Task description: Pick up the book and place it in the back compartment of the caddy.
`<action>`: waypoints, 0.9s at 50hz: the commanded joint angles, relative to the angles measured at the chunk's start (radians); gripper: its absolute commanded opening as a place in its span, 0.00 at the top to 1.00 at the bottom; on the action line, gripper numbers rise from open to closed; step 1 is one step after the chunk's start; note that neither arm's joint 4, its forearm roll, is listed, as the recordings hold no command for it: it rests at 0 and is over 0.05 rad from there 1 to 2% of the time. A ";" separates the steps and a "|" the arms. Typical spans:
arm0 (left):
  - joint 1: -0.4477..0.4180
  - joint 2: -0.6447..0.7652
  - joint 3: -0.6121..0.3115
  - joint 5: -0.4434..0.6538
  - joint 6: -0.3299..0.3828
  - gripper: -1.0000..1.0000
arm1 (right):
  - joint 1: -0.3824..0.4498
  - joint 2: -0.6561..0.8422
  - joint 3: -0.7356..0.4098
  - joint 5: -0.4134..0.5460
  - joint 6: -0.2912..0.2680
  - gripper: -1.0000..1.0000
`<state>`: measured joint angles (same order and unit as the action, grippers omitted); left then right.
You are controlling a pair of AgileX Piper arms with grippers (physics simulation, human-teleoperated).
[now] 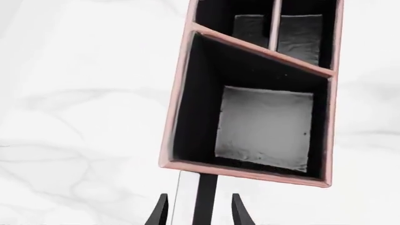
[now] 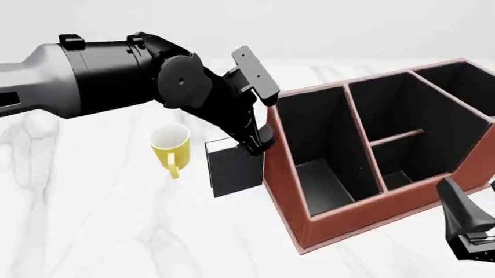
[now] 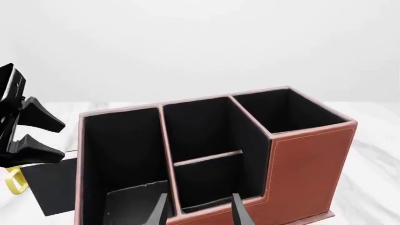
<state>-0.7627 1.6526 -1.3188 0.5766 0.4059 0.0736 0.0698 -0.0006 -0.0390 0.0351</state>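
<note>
Beside the caddy on its left, the book stands upright, not yet held, below the left gripper, jaws open either side of it, just off the outer wall. Right gripper idles near the front, jaws apart, empty. Back compartment is far across the box. Risk: book's lower edge looks below the rim, so traversing without lifting would clip the wall; a narrow pinch could let it swing.

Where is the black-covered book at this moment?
In the front view the black-covered book stands upright left of centre, between the yellow mug and the reddish-brown caddy, with the open left gripper above it.
</note>
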 commanded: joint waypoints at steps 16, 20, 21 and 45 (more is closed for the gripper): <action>0.048 0.092 0.073 -0.088 0.035 0.00 | 0.001 0.012 0.000 -0.009 0.000 0.00; 0.082 0.098 0.063 -0.082 0.061 0.00 | 0.003 0.013 0.000 -0.010 0.000 0.00; 0.084 0.097 0.061 -0.082 0.061 0.00 | 0.003 0.005 0.000 -0.001 0.000 0.00; 0.118 0.156 0.127 -0.182 0.052 0.00 | 0.001 0.022 0.000 -0.014 -0.002 0.00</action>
<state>-0.6570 1.7773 -1.2235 0.4467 0.4683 0.0756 0.0814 -0.0005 -0.0453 0.0329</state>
